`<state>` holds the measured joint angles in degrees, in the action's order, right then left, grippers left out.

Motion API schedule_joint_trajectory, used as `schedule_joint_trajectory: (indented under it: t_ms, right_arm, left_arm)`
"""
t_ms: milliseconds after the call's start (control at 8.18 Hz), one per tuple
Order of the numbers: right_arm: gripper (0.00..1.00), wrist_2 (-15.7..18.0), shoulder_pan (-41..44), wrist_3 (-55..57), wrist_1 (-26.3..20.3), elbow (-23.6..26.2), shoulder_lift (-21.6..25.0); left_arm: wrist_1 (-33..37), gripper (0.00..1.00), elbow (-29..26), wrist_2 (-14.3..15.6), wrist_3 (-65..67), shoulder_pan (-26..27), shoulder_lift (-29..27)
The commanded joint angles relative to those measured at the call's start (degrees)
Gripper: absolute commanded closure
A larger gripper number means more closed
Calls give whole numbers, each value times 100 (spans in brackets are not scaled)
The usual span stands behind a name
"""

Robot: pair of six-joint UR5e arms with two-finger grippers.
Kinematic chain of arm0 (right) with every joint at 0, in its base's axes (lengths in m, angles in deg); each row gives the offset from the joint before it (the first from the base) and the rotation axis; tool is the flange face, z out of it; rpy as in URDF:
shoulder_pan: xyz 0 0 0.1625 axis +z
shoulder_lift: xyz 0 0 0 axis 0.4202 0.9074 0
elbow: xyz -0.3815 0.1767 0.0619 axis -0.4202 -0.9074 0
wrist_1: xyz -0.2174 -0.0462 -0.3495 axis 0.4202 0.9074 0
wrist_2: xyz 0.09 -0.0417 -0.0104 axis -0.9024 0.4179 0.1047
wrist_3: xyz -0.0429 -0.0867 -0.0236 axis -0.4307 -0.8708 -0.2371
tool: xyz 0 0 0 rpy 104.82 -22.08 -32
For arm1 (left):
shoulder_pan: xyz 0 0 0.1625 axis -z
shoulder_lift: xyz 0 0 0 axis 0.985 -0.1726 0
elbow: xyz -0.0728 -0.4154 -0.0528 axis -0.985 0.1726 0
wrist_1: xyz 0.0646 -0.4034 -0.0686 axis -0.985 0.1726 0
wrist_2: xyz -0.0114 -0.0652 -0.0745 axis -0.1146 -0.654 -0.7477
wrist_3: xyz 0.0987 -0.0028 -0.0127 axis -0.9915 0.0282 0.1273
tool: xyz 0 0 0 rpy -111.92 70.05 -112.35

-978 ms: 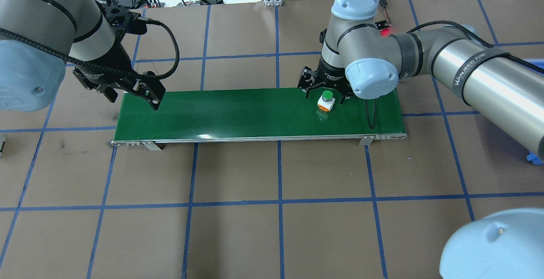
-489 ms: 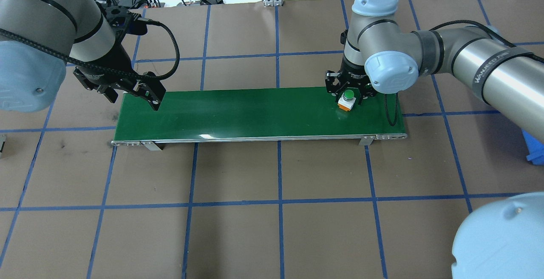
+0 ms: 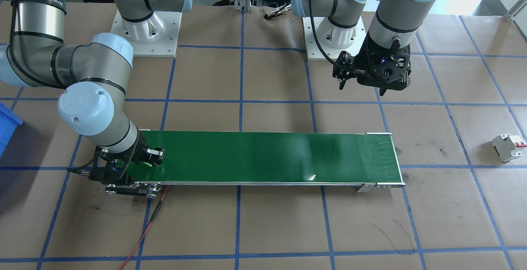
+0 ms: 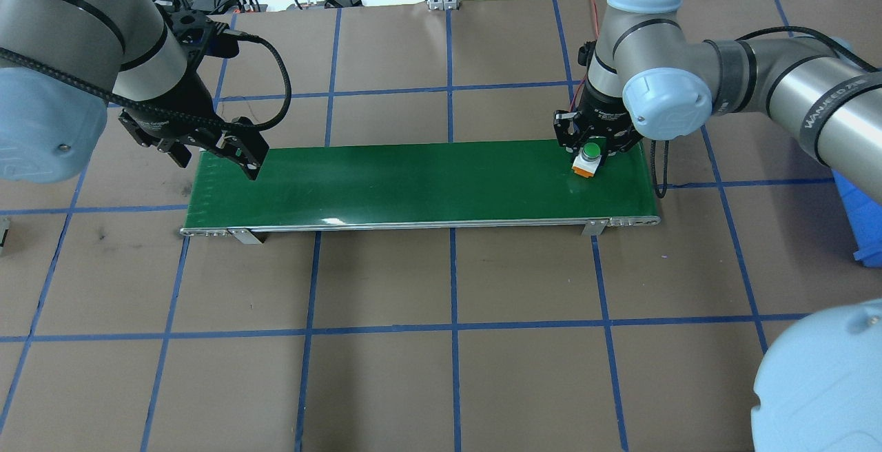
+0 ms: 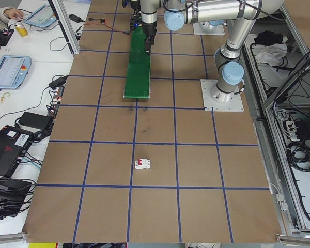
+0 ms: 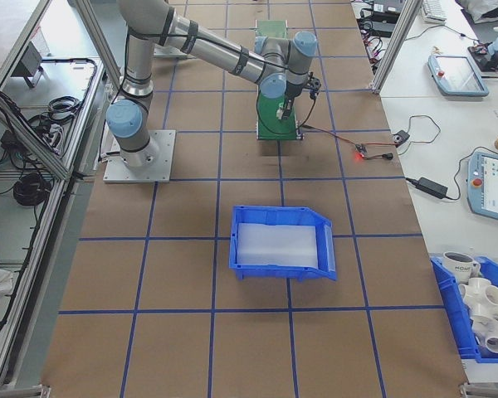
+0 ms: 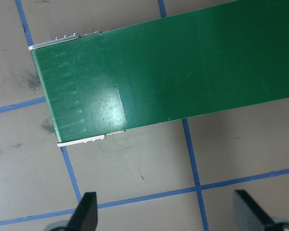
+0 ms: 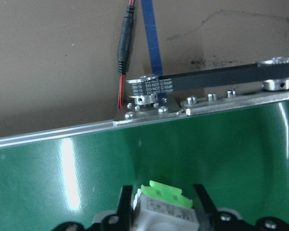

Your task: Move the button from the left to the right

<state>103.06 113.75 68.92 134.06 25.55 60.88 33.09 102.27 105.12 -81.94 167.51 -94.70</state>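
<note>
Standing cap-up on the green belt (image 4: 413,183), the button (image 4: 587,158) sits pinched in the right pincer (image 4: 594,143).

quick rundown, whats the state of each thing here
button: upright on the conveyor belt, between the right gripper's fingers
right gripper: shut on the button
left gripper: open, empty, over the belt's left end
conveyor belt: bare apart from the button
circuit breaker: lying on the table, untouched
blue bin: empty
</note>
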Motion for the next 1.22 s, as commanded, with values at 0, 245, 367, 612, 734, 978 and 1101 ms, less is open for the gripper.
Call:
schedule_joint_trajectory:
  t_ms: [0,245,367,612,734,978,1101]
  right_arm:
    - [100,29,-556,-1509,-95,-422,131]
    - [100,47,-1372,-3275,-69,-423,429]
    - [100,38,-1776,-4458,-17,-423,552]
    - [100,47,-2602,-6036,-7,-432,606]
    - [100,-23,-3059,-6896,106,-415,597]
    - [100,-93,-3684,-8436,615,-423,519]
    - [100,-198,-4079,-9034,634,-423,457]
  left_arm:
    - [-4,0,16,7,-9,0,29]
    - [-13,0,-19,7,-18,0,29]
    - [-13,0,-28,7,-18,-26,29]
    - [-4,0,16,-10,51,-26,38]
    - [-30,0,16,-19,43,-26,38]
    - [-56,0,16,-2,17,-26,47]
    - [-56,0,16,7,8,-26,64]
